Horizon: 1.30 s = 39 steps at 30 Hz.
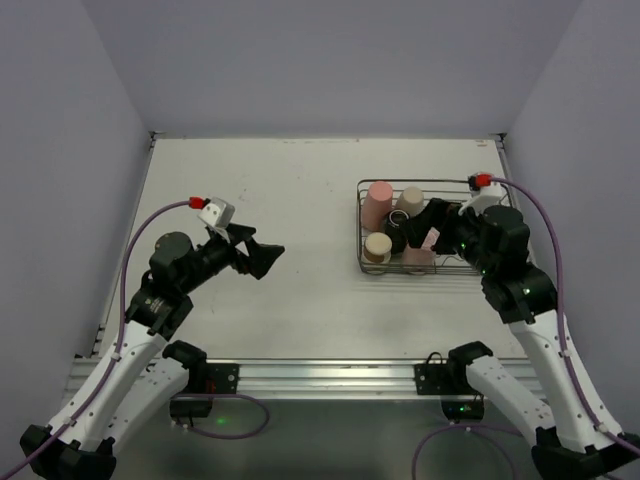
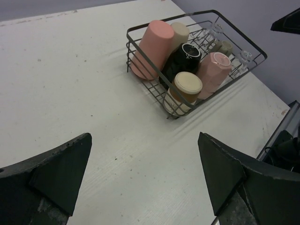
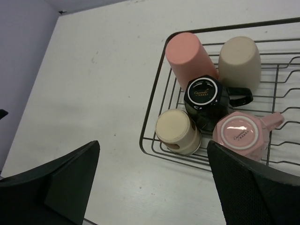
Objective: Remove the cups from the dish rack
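Bench (image 1: 250,180) seen from the arms' side, with the dish rack (image 1: 420,181) at about 2 o'clock from the bench centre and no cup yet outside it. Five cups stand or lean base-up in the rack's left half. In the right wrist view, a tall salmon cup (image 3: 190,56) sits at 11 o'clock and a beige cup (image 3: 239,58) at 1 o'clock. A black mug (image 3: 206,101) is at the centre with its handle towards 3 o'clock, a cream-based cup (image 3: 177,131) at 7 o'clock and a pale pink mug (image 3: 241,136) at 5 o'clock. The right pincer (image 3: 153,147) hangs over the rack, spread wide and empty. The left pincer (image 2: 144,140) is likewise spread and empty, well apart from the rack at about 9 o'clock. The step in hand appears to be the first pick, by the right arm. The cream-based cup looks the best target, being free towards the rack's corner. The fingers should straddle its wall without touching the black mug beside it, and should close firmly on the smooth surface. The lift should go straight up until the rim wire is cleared, so that the rack is not dragged.
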### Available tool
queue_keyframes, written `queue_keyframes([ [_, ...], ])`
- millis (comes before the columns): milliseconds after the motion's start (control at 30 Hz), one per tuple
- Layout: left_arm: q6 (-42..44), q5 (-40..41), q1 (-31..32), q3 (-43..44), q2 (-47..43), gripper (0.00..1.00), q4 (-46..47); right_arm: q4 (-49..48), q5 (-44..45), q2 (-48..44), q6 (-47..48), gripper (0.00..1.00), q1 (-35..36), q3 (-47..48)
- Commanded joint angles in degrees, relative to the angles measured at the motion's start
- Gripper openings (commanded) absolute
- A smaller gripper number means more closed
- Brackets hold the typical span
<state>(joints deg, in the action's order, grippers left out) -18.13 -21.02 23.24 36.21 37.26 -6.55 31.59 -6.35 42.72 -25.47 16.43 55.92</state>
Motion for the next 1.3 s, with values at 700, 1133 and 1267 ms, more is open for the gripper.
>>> queue_keyframes([
  [700,1.61,2.65,-1.10,2.99,0.27,1.00,-3.30,2.68,14.08,35.05,12.20,0.98,11.52,21.32],
  [1133,1.61,2.65,-1.10,3.17,1.50,1.00,-3.39,2.69,19.80,56.15,15.02,0.96,9.85,33.55],
  [1267,1.52,2.56,-1.10,3.17,1.94,1.00,-3.30,1.28,19.97,59.14,14.49,0.93,9.15,34.25],
])
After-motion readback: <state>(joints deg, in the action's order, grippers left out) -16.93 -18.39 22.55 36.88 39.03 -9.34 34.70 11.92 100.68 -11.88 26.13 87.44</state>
